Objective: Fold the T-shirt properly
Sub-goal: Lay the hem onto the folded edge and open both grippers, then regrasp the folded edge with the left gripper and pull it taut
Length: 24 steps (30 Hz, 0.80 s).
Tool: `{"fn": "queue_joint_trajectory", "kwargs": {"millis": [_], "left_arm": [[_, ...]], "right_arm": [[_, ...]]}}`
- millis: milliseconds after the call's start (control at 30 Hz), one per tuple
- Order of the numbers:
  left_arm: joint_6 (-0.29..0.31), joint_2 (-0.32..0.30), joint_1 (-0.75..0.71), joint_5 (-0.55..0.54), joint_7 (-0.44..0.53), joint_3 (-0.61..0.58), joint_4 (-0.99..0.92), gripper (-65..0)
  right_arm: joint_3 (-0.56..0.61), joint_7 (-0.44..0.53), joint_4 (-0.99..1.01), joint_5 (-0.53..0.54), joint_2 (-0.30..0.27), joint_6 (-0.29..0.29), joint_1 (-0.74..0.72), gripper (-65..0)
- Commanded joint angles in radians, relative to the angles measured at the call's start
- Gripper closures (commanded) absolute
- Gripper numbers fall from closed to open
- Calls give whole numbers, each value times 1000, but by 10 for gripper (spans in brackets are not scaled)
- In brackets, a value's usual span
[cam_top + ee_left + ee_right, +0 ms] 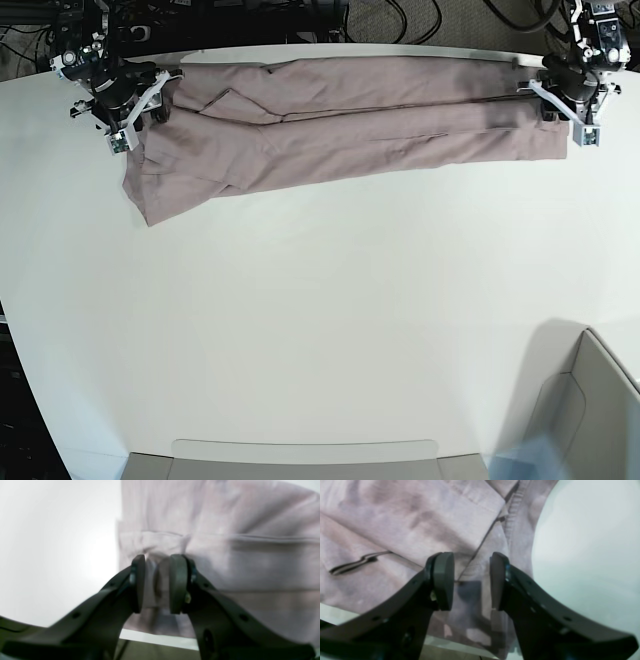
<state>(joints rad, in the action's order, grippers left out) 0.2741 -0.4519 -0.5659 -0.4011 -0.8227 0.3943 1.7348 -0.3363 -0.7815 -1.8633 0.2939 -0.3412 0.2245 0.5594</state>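
The dusty-pink T-shirt [350, 120] lies flat along the table's far edge, folded lengthwise into a long, slightly wrinkled strip. My left gripper [568, 118] is at the strip's right end in the base view. In the left wrist view, the left gripper [158, 575] has its pads apart over a seamed edge of the T-shirt [250, 567], with cloth showing in the gap. My right gripper [140, 112] is at the strip's other end. Seen from the right wrist, the right gripper [470, 575] is part open well above the T-shirt [395, 525], beside the ribbed collar [517, 507].
The white table [320, 300] stretches toward the camera. A grey box [590, 410] stands at the near right corner and a flat grey tray [300, 455] sits at the near edge. Dark cables and equipment [400, 20] lie beyond the far edge.
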Motion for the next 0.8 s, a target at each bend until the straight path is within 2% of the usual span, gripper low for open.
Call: {"fn": "queue_joint_trajectory", "kwargs": {"millis": [0, 233, 400, 767], "left_arm": [[-5, -12, -3, 21, 13, 5, 14, -159], [-5, -18, 36, 43, 3, 7, 14, -166], [0, -68, 37, 40, -54, -4, 9, -229], [1, -69, 37, 40, -54, 1, -3, -229]], "right_arm": [[-8, 18, -17, 6, -14, -1, -2, -249], [-8, 18, -17, 6, -14, -1, -2, -249], [-8, 18, -17, 6, -14, -1, -2, -249], [-7, 15, -16, 6, -14, -1, -14, -249]]}}
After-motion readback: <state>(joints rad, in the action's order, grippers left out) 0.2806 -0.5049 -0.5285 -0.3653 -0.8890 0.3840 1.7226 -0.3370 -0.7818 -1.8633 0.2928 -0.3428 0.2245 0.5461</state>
